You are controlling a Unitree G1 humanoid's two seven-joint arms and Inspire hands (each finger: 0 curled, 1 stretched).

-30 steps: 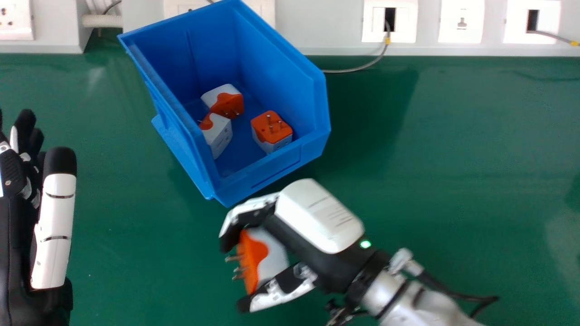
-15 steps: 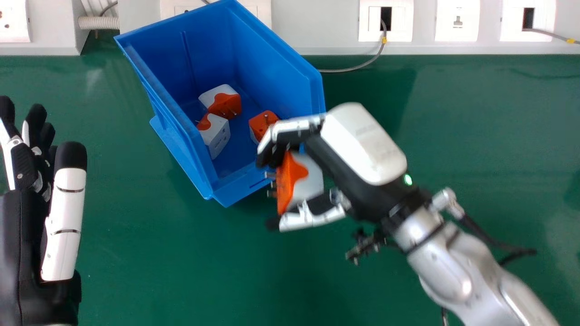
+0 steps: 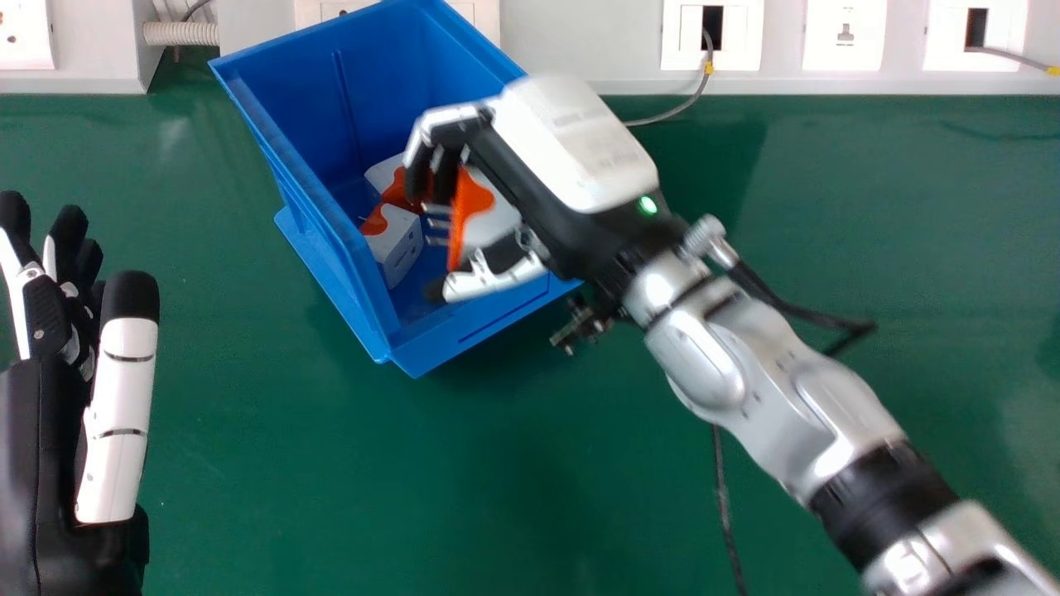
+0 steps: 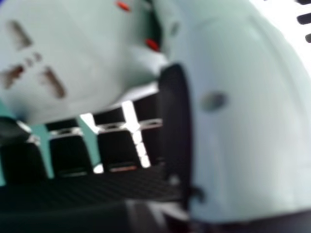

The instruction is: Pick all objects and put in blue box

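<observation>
Green and smooth, the table (image 3: 331,480) runs back to a pale wall panel (image 3: 580,37) with white sockets. On it stands an open blue plastic box (image 3: 319,257), two white-and-orange plug adapters (image 3: 397,244) visible inside. Above its opening, the right hand (image 3: 571,149) has its fingers clamped on another white-and-orange adapter (image 3: 490,217), metal prongs pointing sideways. The left hand (image 3: 41,414), fingers straight, is at the head view's left edge.

blue box (image 3: 464,335): part-hidden by right hand (image 3: 571,157) | left hand (image 3: 41,422): cut by head view's edge
</observation>
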